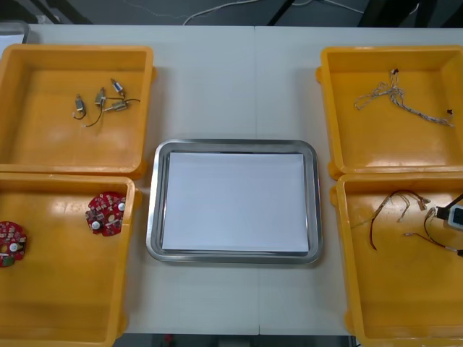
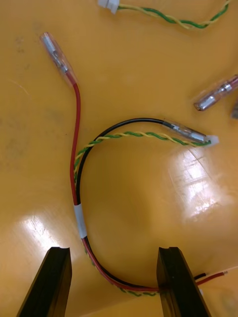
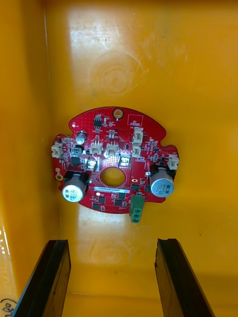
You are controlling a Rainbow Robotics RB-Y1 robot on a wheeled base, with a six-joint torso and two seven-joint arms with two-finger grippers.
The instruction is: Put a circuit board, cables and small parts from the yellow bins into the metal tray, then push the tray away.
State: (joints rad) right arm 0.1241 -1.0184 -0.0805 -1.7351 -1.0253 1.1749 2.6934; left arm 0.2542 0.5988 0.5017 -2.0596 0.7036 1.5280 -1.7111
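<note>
Hanging wide open and empty, the left gripper point(image 3: 113, 242) had the round red circuit board point(image 3: 119, 158) lying flat just beyond its fingers, centred on their gap, on the floor of the near left yellow bin point(image 3: 148, 64). The right gripper point(image 2: 115, 250), equally open and empty, straddled the bend of a red and black cable point(image 2: 79, 218). The metal tray point(image 1: 153, 217) held nothing.

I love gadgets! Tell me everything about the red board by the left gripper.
The board is round and red, with a hole in its middle, two silver cylinders, white connectors, a green block and small black chips. It lies flat on a yellow bin floor, close to one wall, ahead of the open left gripper, which isn't touching it.
</note>
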